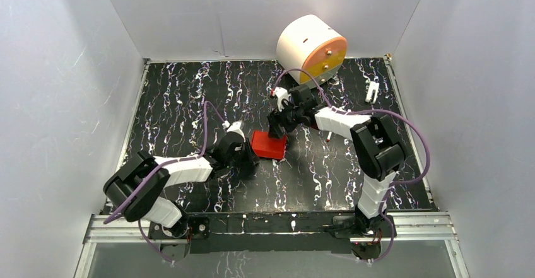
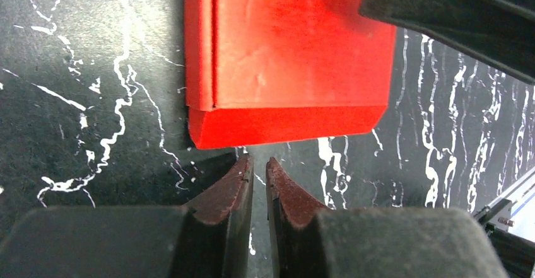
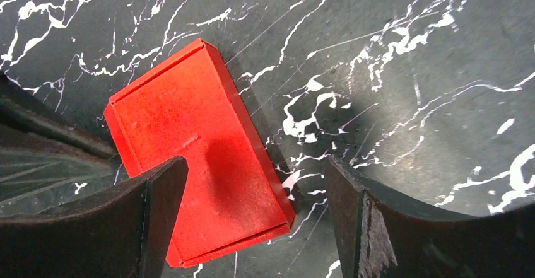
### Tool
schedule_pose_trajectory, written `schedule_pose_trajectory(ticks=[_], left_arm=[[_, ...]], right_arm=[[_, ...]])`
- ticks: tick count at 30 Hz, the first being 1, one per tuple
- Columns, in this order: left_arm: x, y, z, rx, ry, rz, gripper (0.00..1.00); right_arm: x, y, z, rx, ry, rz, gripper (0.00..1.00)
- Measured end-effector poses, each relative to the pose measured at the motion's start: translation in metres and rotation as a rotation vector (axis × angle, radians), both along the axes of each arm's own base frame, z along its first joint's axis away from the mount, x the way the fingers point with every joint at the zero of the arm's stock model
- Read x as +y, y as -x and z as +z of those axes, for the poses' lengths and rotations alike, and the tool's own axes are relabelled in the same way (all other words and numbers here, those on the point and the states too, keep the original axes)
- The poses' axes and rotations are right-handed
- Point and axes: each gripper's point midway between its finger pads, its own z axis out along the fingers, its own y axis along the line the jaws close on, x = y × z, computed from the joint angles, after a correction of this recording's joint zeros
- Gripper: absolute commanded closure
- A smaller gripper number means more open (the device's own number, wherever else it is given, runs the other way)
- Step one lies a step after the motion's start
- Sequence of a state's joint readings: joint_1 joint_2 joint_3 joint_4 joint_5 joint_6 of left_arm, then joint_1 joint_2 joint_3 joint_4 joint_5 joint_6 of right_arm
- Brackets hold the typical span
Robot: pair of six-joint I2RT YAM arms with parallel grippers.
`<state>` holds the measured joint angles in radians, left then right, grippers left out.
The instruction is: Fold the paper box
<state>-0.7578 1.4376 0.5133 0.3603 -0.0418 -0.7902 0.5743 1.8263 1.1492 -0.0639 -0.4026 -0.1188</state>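
The paper box is a small flat bright red rectangular box lying closed on the black marbled table. In the left wrist view the paper box fills the top, with my left gripper shut and empty, its tips just short of the box's near edge. In the right wrist view the paper box lies flat below my right gripper, which is open and empty, one finger over the box's near left part, the other beside its right edge. In the top view the right gripper hovers over the box's far end and the left gripper is at its left.
A large white-and-orange drum stands at the back. A small white object lies at the back right. A small red-tipped item lies under the right forearm. White walls enclose the table on three sides.
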Motion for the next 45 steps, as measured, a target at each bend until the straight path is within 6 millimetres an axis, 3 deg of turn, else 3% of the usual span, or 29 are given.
schedule_pose_trajectory(ticks=[4, 11, 17, 28, 37, 45], left_arm=[[0.0, -0.005, -0.014, 0.03, 0.005, 0.009, 0.91], [-0.012, -0.02, -0.014, 0.02, 0.048, -0.004, 0.96], [-0.021, -0.029, -0.015, 0.016, 0.051, -0.037, 0.99], [-0.027, -0.03, -0.015, 0.02, 0.054, -0.082, 0.98], [-0.01, -0.018, -0.014, 0.017, 0.032, -0.057, 0.88], [0.029, -0.007, -0.013, 0.006, -0.015, 0.04, 0.83]], right_arm=[[0.003, 0.007, -0.012, 0.086, -0.025, -0.004, 0.2], [0.014, 0.019, -0.015, 0.163, -0.093, 0.018, 0.3], [0.011, 0.02, -0.021, 0.165, -0.134, -0.005, 0.4], [0.003, 0.03, -0.014, 0.096, -0.141, -0.073, 0.41], [0.001, 0.058, -0.005, 0.126, -0.14, -0.044, 0.41], [0.017, 0.097, 0.01, 0.217, -0.19, 0.064, 0.41]])
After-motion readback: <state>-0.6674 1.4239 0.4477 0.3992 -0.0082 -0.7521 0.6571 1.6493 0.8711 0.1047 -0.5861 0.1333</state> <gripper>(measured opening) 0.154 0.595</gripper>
